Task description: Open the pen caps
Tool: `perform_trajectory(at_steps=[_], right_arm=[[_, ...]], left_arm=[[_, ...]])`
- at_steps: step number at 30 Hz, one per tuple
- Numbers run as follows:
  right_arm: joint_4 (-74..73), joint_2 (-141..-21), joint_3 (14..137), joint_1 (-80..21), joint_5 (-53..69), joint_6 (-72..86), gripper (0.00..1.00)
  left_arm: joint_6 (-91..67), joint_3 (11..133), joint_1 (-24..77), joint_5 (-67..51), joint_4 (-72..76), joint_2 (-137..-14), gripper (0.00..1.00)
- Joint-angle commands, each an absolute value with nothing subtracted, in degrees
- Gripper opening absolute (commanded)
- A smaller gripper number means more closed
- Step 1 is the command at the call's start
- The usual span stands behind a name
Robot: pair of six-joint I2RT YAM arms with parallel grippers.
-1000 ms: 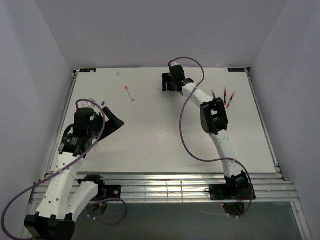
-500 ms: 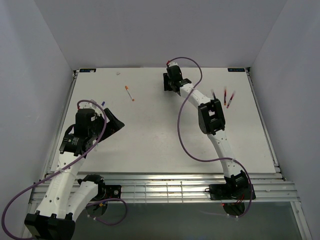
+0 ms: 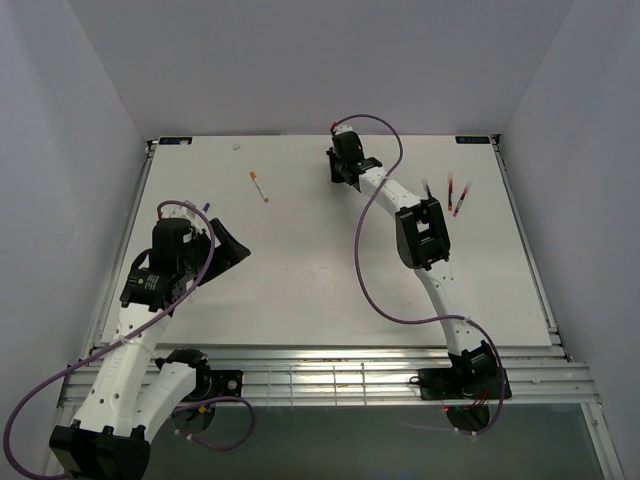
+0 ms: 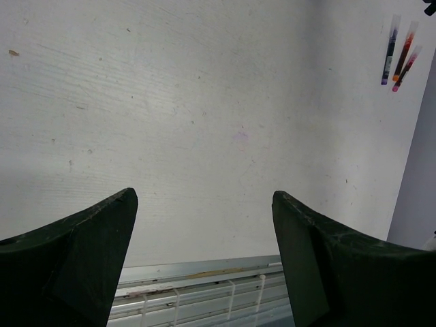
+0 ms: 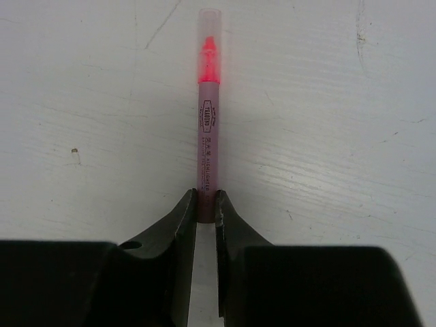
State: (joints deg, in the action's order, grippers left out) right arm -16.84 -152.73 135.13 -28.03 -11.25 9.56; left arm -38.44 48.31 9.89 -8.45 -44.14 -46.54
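Right gripper (image 5: 206, 204) pinches a slim pink highlighter (image 5: 207, 129) by its barrel; clear tubular cap (image 5: 210, 30) on, pointing 12 o'clock. Left gripper (image 4: 204, 225) gapes wide, empty, above scuffed white table (image 4: 204, 102).

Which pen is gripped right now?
The pink highlighter with the clear cap, pinched by the right gripper; the three grouped pens and the orange one lie free.

White scuffed table (image 3: 300, 270) — one orange-tipped pen (image 3: 259, 186) back left, three pens (image 3: 451, 194) side by side back right.
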Motion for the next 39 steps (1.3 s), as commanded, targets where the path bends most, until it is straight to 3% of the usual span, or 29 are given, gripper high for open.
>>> perform_trajectory(at_steps=[1,7,11,12,18,25,32,39], right_arm=[[-16.5,-149.3,131.7,-28.4,-9.7,8.6,0.08],[-12.7,-134.0,119.8,-28.6,-8.9,10.4,0.08],[-10.4,-116.9,103.2,-29.4,-7.0,13.2,0.08],[-9.2,-113.7,94.4,-30.2,-7.0,13.4,0.08],[-6.0,-92.3,65.6,-35.2,-4.7,17.0,0.08],[-3.1,-70.1,40.9,-42.8,-1.5,24.0,0.08],[-3.1,-51.4,27.7,-50.4,1.4,31.9,0.08],[-1.1,-48.5,25.7,-54.5,0.8,34.6,0.08]], left_arm=[[-38.9,48.6,9.9,-9.8,-43.7,-45.6,0.9],[-42.4,46.6,9.9,-13.4,-42.6,-43.9,0.88],[-44.3,44.0,9.9,-20.6,-39.4,-46.0,0.88],[-44.7,43.5,9.9,-23.1,-38.3,-46.3,0.87],[-47.4,42.5,11.7,-25.6,-30.9,-49.5,0.82],[-51.2,46.0,25.0,-18.9,-26.2,-59.6,0.8],[-58.4,40.8,31.5,-15.1,-16.5,-62.8,0.79],[-61.4,44.2,36.7,-12.9,-12.7,-72.3,0.76]])
